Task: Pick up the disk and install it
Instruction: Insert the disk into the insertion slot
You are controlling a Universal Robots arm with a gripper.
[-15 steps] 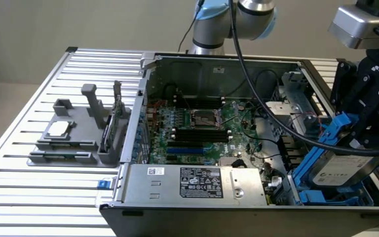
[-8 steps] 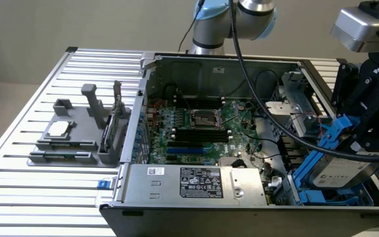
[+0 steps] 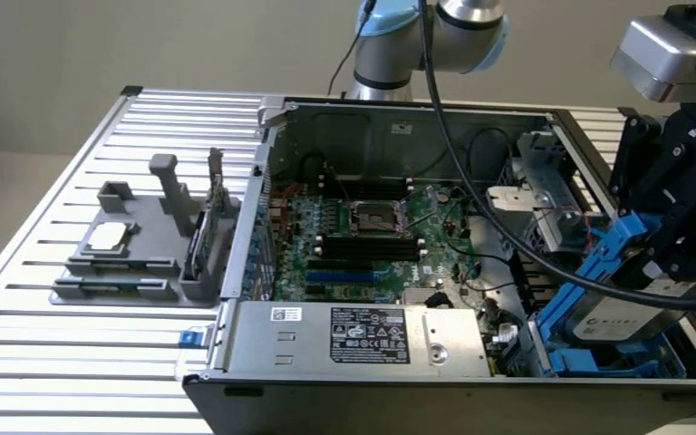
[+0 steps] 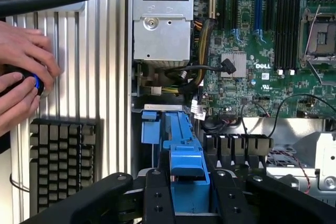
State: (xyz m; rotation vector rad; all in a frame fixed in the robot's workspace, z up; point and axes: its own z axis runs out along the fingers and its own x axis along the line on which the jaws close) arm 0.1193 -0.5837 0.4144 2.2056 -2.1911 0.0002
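Observation:
My gripper (image 3: 672, 256) is shut on the disk (image 3: 611, 313), a silver-grey drive in a blue plastic carrier. The drive hangs tilted, its low end inside the open computer case (image 3: 264, 208) at the corner nearest the exterior view's right. In the wrist view the black fingers (image 4: 157, 198) press both sides of the blue carrier (image 4: 186, 161). Another blue plastic part (image 4: 149, 128) of the drive bay lies just beyond it. The arm's black cable (image 3: 511, 237) loops across the case toward the gripper.
The green motherboard (image 3: 366, 231) lines the case floor, with the grey power supply (image 3: 361, 337) along the near edge. A grey fixture (image 3: 130, 245) holding a small square chip stands on the slatted table (image 3: 70, 362) at the exterior view's left. A person's hands (image 4: 23, 74) and a keyboard (image 4: 60, 161) are beside the case.

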